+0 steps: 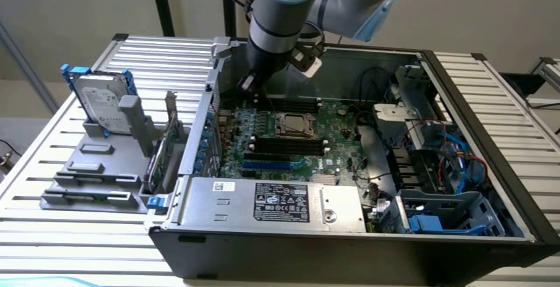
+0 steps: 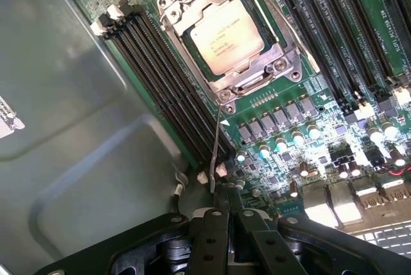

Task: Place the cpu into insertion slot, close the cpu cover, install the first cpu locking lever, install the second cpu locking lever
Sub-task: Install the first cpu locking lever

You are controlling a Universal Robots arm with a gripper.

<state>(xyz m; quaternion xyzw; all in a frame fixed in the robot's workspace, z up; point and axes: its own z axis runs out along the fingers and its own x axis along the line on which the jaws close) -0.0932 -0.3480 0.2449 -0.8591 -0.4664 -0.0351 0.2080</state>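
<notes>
The pale cpu (image 2: 226,36) lies flat in the insertion slot (image 2: 284,64), with the silvery cpu cover (image 2: 192,0) down over its edges. A thin metal locking lever (image 2: 215,146) stands free from the socket's corner and ends right at my fingertips. My gripper (image 2: 228,218) has its dark fingers (image 2: 210,236) close together, shut, just beyond the lever's tip; whether they touch it is unclear. In the exterior view my gripper (image 1: 251,81) hangs inside the case beside its wall on the exterior view's left, behind the socket (image 1: 293,124).
Long black memory slots (image 2: 160,76) run on both sides of the socket. The grey case wall (image 2: 64,127) is close beside my gripper. A power supply (image 1: 280,202) sits at the case front, blue drive cages (image 1: 446,215) and cables on the right, a hard drive (image 1: 96,100) outside.
</notes>
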